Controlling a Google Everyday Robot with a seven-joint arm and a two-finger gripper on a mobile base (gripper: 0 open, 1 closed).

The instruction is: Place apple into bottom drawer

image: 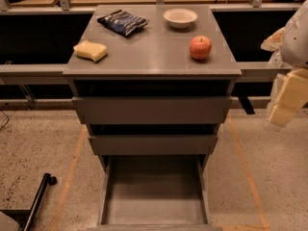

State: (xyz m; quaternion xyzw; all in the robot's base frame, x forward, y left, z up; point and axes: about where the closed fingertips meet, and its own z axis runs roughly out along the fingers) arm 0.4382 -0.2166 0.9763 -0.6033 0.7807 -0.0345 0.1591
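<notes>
The red apple (200,47) stands on the grey cabinet top (154,57), near its front right corner. The bottom drawer (154,196) is pulled out towards me, and its flat grey floor is bare. My gripper (288,102) hangs at the right edge of the view, off to the right of the cabinet and above the level of its top. It is well apart from the apple and holds nothing that I can see.
A white bowl (180,18), a dark blue snack bag (122,22) and a pale yellow sponge (90,50) also lie on the top. The two upper drawers (151,109) are only slightly out. A black bar (36,201) lies on the floor at the left.
</notes>
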